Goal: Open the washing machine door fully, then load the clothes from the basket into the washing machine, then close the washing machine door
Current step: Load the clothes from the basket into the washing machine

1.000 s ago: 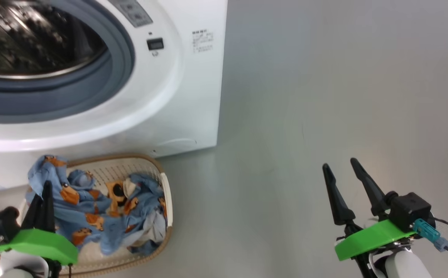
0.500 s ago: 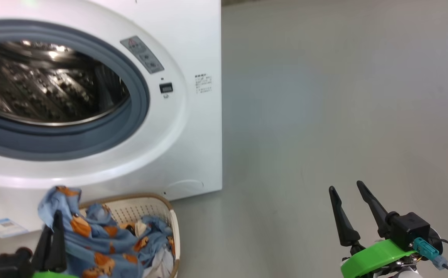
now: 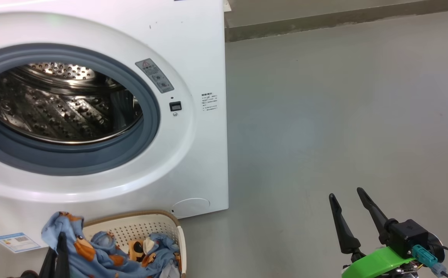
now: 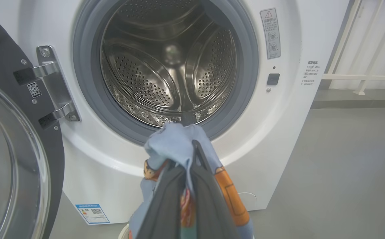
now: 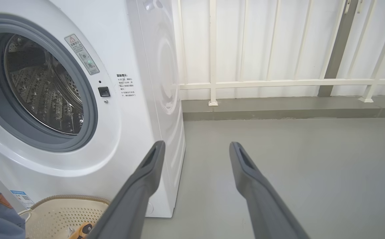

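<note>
In the head view, my head has tipped up over the last second. The big white front-loading washing machine (image 3: 204,58) now sits lower in the picture, and its grey rubber ring (image 3: 150,127) shows nearly whole. That is the camera moving, not the things. My left claw (image 3: 58,247) stays pressed together on a fold of the soft light-blue clothes with orange prints (image 3: 104,255). It is at the left end of the small cream perforated plastic basket with a brown woven-look rim (image 3: 142,227), which stands on the smooth grey floor (image 3: 324,116) just before the machine. My right claw (image 3: 345,194) is spread and empty, well apart at the near right.

In the left wrist view, the pinched fabric (image 4: 175,139) drapes limp over my left claw (image 4: 184,159), just below the ring's lower lip. Behind it the shiny perforated steel drum (image 4: 165,66) curves away. The round door with a glossy black rim and bulging clear glass (image 4: 0,49) stands swung open at the left on its metal hinge (image 4: 51,89). I judge the opening done and the loading under way.

In the right wrist view, my right claw (image 5: 196,146) holds nothing, and the basket (image 5: 63,209) lies near left.
</note>
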